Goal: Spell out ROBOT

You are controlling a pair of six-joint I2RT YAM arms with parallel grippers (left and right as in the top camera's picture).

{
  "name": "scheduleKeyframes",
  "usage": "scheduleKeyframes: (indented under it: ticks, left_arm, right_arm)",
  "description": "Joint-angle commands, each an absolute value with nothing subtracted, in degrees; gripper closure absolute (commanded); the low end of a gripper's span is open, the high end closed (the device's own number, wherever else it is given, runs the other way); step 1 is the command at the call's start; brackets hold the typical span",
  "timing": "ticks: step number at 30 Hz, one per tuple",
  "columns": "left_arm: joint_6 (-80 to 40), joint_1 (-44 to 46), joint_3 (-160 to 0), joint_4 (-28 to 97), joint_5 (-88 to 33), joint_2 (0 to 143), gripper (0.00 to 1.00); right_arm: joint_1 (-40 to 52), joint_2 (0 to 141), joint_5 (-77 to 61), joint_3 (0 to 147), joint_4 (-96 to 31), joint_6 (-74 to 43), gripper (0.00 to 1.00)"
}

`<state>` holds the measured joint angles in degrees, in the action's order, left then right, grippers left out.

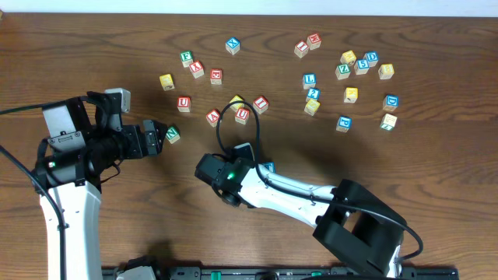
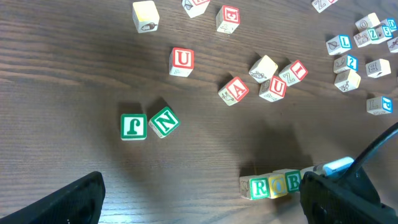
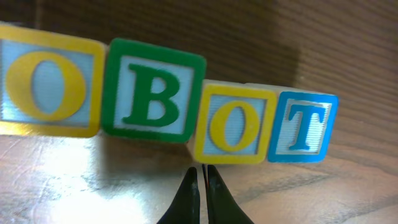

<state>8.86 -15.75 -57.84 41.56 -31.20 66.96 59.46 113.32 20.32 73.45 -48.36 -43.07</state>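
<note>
In the right wrist view a row of letter blocks reads yellow O [image 3: 46,87], green B [image 3: 152,92], yellow O [image 3: 233,127], blue T [image 3: 303,127]. My right gripper [image 3: 201,171] is shut and empty, its tips just in front of the second O. The left wrist view shows the row's start: green R [image 2: 260,187], yellow O [image 2: 277,185], green B [image 2: 292,182]; the remainder is mostly hidden by my left gripper's own finger. My left gripper [image 2: 199,208] is open and empty, left of the row. Overhead, it [image 1: 158,138] is beside a green N block [image 1: 173,134], and only the blue T [image 1: 267,166] shows.
Loose blocks lie behind the row: green J [image 2: 134,126] and N [image 2: 164,121], red U [image 2: 181,61], red A [image 2: 234,91], and a red U [image 2: 274,87]. Several more blocks are scattered at the back right [image 1: 350,95]. A black cable [image 1: 226,124] loops over the table.
</note>
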Motion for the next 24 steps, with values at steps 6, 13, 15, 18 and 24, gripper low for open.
scheduleKeyframes:
  ticks: [6, 13, 15, 18, 24]
  left_arm:
    - [9.21, -16.01, -58.89, 41.54, -31.48, 66.87, 0.02]
    - [9.19, -16.01, -58.89, 41.54, -31.48, 66.87, 0.02]
    - [9.21, -16.01, -58.89, 41.54, -31.48, 66.87, 0.02]
    - [9.21, -16.01, -58.89, 41.54, -31.48, 66.87, 0.02]
    - [9.21, -16.01, -58.89, 41.54, -31.48, 66.87, 0.02]
  right_arm:
    - [58.48, 113.47, 23.31, 74.54, -48.18, -44.34, 0.99]
    - [58.48, 113.47, 23.88, 74.54, -48.01, -44.34, 0.99]
    - [58.48, 113.47, 23.92, 74.54, -47.97, -44.34, 0.99]
    - [58.48, 113.47, 23.94, 74.54, -47.99, -44.34, 0.99]
    - [58.48, 113.47, 24.12, 74.54, -47.77, -44.34, 0.99]
